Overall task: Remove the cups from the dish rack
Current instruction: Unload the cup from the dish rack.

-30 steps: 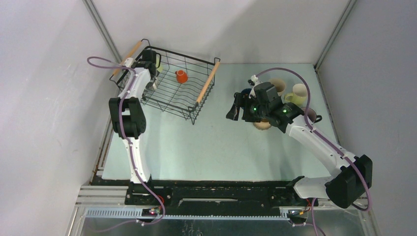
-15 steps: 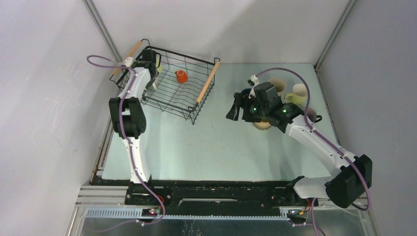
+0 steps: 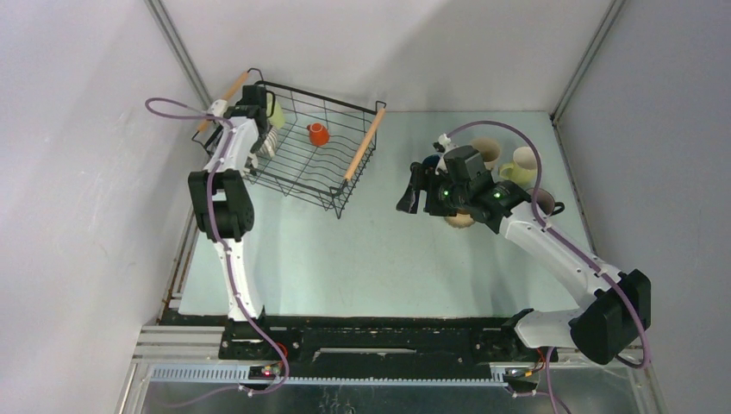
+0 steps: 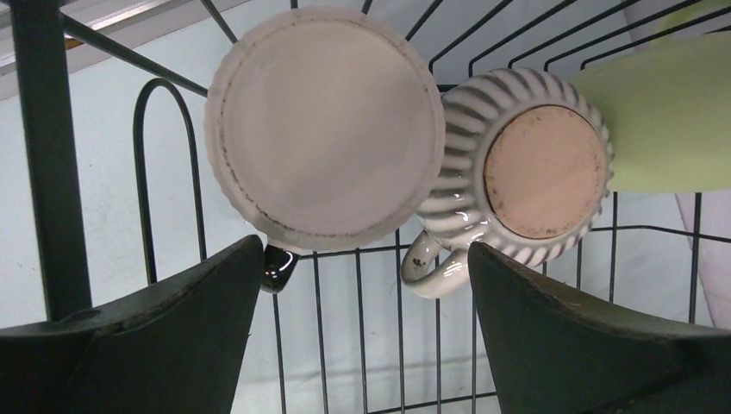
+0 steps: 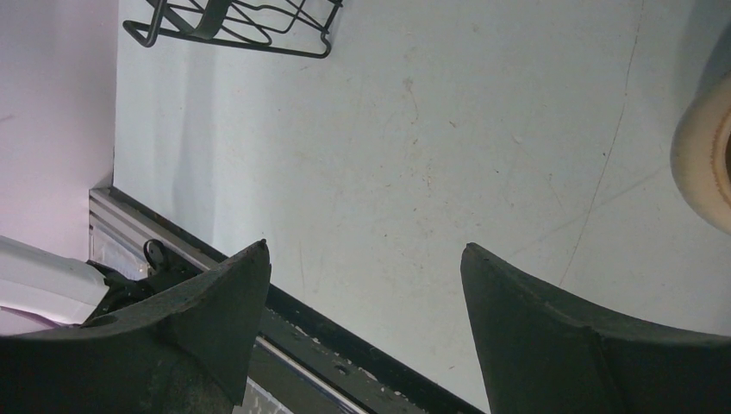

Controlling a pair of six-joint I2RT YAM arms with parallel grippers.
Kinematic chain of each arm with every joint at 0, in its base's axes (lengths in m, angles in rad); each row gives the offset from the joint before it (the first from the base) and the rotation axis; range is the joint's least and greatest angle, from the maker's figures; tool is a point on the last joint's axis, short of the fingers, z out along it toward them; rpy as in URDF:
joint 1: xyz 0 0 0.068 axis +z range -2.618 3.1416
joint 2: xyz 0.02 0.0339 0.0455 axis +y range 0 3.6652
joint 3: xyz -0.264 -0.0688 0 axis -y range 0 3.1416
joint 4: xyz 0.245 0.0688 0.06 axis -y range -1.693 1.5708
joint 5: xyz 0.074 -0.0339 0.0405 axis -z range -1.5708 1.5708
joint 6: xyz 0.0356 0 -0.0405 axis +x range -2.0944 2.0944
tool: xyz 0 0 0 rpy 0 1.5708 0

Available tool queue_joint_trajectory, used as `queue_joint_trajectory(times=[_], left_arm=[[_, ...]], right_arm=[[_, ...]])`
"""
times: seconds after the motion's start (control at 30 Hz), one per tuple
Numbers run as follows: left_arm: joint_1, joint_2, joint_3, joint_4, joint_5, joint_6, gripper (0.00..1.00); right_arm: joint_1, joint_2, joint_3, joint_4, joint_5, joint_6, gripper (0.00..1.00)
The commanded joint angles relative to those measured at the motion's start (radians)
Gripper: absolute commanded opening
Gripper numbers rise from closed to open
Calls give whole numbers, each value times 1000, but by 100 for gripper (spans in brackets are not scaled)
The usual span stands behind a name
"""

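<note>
Pale grey walls close in a light green surface [image 3: 388, 259], with the two arms bolted at its near edge. On the far left of it sits the rectangular black wire dish rack [image 3: 297, 177], which has light wooden bar handles [image 3: 363, 145] along two of its top edges. The left hand [image 4: 364, 250] reaches into the rack's far left corner, its jaws spread wide with nothing between them. In the left wrist view a white cup with a scalloped foot [image 4: 323, 129] and a grey-and-white striped ribbed cup [image 4: 534, 168] turn their bases to the camera, touching side by side. A pale green cup [image 4: 668, 116] lies just right of the striped one. The striped cup's handle points down towards the gap between the fingers. A small orange cup [image 3: 318, 134] sits apart near the rack's middle. The right hand [image 5: 366, 248] hangs over bare surface well to the right of the rack, released and holding nothing. Around it several cups stand on the surface outside the rack: a cream cup [image 3: 487, 151], a pale yellow-green cup [image 3: 522, 164], a navy cup [image 3: 429, 161], and a cup with a dark handle [image 3: 545, 205] partly hidden by the arm.
</note>
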Motion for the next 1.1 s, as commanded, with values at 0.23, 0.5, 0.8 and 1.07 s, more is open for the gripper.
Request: queue_joint_trajectory(times=[0.23, 0.5, 0.8, 1.07], left_arm=[[7, 21, 38, -7, 34, -46, 94], [-3, 11, 19, -3, 52, -59, 72], [-6, 13, 20, -17, 71, -79, 61], [-15, 3, 21, -47, 82, -123, 58]], right_arm=[[-3, 8, -5, 32, -10, -13, 88], [-2, 15, -6, 43, -13, -4, 87], [6, 16, -5, 40, -7, 0, 86], [16, 20, -5, 41, -2, 5, 86]])
